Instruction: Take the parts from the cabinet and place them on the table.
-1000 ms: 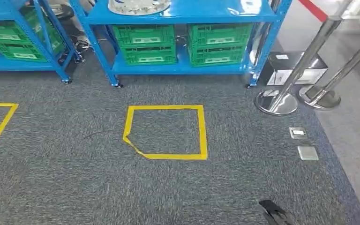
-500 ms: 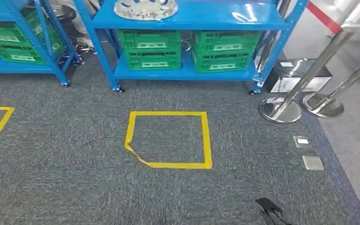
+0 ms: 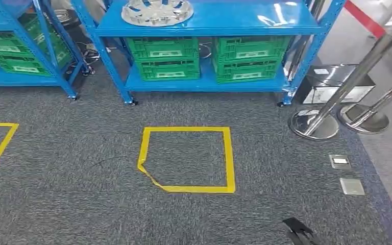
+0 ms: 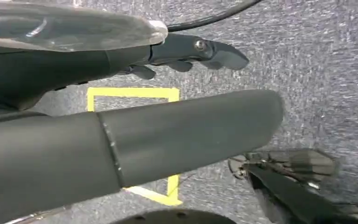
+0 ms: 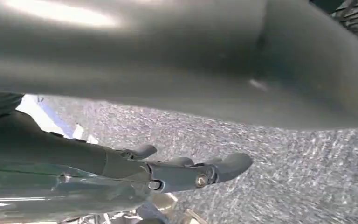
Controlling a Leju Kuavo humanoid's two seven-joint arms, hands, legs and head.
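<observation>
From my head view, I look down on grey carpet [image 3: 71, 204] with a yellow tape square [image 3: 186, 158] marked on it. Beyond it stands the blue cabinet [image 3: 209, 20]; a shiny metal part [image 3: 156, 11] lies on its upper shelf, toward the left end. Green crates [image 3: 204, 57] sit side by side on the lower shelf. Chrome posts [image 3: 337, 102] stand off the cabinet's right corner. The dark tips of my right robot hand [image 3: 298, 232] poke in at the bottom (too little to judge there).

From my left wrist view, my left robot hand [image 4: 186, 53] hangs over the carpet, fingers [image 4: 223, 56] stretched out, holding nothing.

From my right wrist view, the right robot hand has its fingers [image 5: 223, 168] extended and apart, grasping nothing.
</observation>
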